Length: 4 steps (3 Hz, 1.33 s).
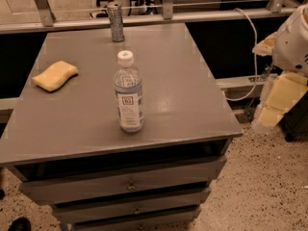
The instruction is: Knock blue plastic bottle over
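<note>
A blue plastic bottle, clear with a white cap, stands upright at centre frame on a grey desk; it looks light, smooth and tippy, best pushed near the cap, while the tool sits at the right edge, well apart, and it is wide open.

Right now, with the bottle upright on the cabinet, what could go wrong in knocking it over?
The gripper hangs off to the right, beside the table edge; swinging in low, it may strike the table. The blue plastic bottle stands near the front edge, so once toppled it could roll off. A wide sweep might also hit the silver can at the back.
</note>
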{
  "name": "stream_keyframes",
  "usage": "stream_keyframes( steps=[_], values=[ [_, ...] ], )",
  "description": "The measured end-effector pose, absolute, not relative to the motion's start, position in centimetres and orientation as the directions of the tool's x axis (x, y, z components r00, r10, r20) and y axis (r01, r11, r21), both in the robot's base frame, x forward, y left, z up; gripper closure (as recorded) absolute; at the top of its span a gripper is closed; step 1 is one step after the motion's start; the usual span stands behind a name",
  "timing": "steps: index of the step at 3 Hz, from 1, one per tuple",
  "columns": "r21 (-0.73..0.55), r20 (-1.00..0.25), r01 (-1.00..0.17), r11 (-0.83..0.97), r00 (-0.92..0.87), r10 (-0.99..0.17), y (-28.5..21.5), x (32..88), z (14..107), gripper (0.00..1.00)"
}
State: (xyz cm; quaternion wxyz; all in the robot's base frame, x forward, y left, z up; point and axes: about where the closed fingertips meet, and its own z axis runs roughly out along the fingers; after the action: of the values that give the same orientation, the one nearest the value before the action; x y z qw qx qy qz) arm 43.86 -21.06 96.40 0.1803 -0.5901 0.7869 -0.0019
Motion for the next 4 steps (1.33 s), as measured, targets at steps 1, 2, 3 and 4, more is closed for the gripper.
stream_keyframes(
  steps=[1, 2, 3, 4],
  values=[
    [-0.159, -0.414, -0.927, 0.34, -0.25, -0.875, -18.7, 44.0, 94.2, 0.0],
    [-0.1, -0.585, -0.929, 0.355, -0.233, -0.777, -14.1, 44.7, 92.5, 0.0],
    [-0.006, -0.758, -0.931, 0.366, -0.234, -0.609, -7.7, 45.8, 92.4, 0.0],
    [-0.007, -0.757, -0.931, 0.366, -0.234, -0.61, -7.8, 45.5, 92.9, 0.0]
  ],
)
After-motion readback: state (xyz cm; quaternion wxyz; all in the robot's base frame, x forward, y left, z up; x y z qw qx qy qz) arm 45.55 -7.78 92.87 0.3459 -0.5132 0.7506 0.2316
